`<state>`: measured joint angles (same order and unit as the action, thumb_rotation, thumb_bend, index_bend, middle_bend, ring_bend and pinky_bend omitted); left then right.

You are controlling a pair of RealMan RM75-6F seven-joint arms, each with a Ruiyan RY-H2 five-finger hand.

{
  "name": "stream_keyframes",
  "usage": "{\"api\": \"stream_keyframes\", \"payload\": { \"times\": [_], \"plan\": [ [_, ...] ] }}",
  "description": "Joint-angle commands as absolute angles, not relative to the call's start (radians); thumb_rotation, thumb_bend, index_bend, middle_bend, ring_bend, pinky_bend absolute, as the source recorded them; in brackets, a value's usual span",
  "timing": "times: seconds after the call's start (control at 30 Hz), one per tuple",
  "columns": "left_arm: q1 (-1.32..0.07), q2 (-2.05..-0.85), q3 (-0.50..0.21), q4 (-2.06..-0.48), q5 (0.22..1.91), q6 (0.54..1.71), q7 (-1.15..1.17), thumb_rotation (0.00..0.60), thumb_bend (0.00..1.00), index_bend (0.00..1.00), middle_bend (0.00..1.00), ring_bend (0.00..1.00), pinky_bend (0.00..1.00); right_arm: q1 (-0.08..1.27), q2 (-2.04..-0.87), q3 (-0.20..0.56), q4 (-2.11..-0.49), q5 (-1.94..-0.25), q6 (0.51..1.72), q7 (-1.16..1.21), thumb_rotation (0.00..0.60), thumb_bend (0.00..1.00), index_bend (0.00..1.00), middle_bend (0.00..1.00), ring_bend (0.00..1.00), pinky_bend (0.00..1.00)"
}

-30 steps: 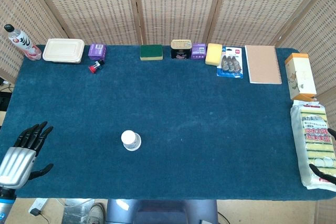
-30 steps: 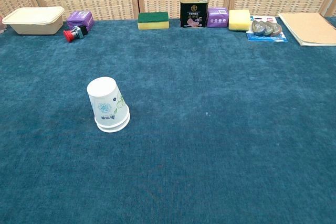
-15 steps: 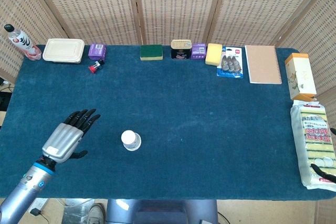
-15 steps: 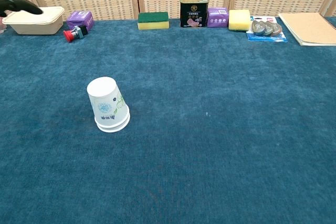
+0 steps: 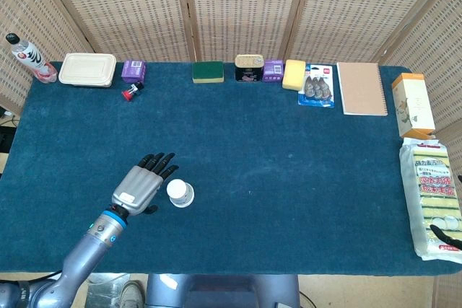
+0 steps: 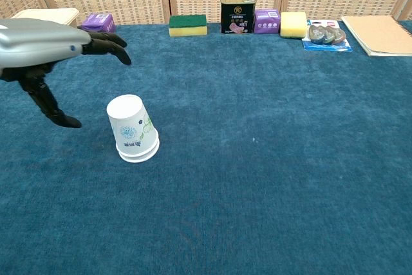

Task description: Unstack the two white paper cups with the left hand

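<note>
The 2 white paper cups (image 6: 132, 127) stand nested and mouth-down on the blue table (image 5: 289, 178), toward its near left part, well apart from the row of goods along the far edge. In the chest view the stack leans a little, and 2 rims show one just above the other at the bottom. Judged from that, they are light, thin-walled and easy to crush, and a sideways nudge would likely tip or slide them on the cloth. The best hold looks to be around the upper cup's wall, above the lower rims, with gentle pressure so the wall does not buckle and pinch the inner cup; with only 1 hand at work, the inner cup may lift along with the outer. The left hand (image 5: 141, 185) hovers just left of the cups, fingers spread and holding nothing, thumb pointing down in the chest view and not touching the stack. Its palm side is hidden in both views, and its height over the table is hard to judge. How tightly the cups are wedged cannot be seen. Of the right hand (image 5: 446, 236) only dark fingertips show at the frame's right edge beside a sponge pack (image 5: 432, 192); whether it is open or closed I cannot tell.
</note>
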<state>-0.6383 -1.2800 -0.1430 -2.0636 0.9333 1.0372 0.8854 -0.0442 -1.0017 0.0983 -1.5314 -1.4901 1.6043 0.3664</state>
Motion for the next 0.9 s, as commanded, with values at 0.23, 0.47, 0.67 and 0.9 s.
{"api": "stream_keyframes", "payload": {
  "times": [0.23,0.47,0.67,0.9],
  "plan": [
    [-0.735,-1.362,-0.140,-2.045,0.791,1.117,0.967,0.600,0.14,0.23,0.00,0.00,0.09,-0.043,-0.999,0.098,-1.525,-1.492,1.600,0.381,0.600,0.16,0.12,0.01,0.00,0.00],
    [-0.789,-1.401,-0.131,-2.033,0.718,1.144,0.998,0.600,0.14,0.28,0.00,0.00,0.09,-0.042,-0.999,0.099,-1.525,-1.491,1.600,0.383,0.600,0.16,0.12,0.01,0.00,0.00],
    [-0.817,-1.424,-0.122,-2.022,0.687,1.172,1.008,0.600,0.18,0.32,0.00,0.00,0.09,-0.042,-0.998,0.099,-1.522,-1.490,1.599,0.390,0.600,0.16,0.12,0.01,0.00,0.00],
    [-0.837,-1.439,-0.115,-2.012,0.667,1.198,1.001,0.600,0.20,0.37,0.00,0.00,0.09,-0.042,-0.997,0.100,-1.520,-1.490,1.599,0.396,0.600,0.16,0.12,0.01,0.00,0.00]
  ]
}}
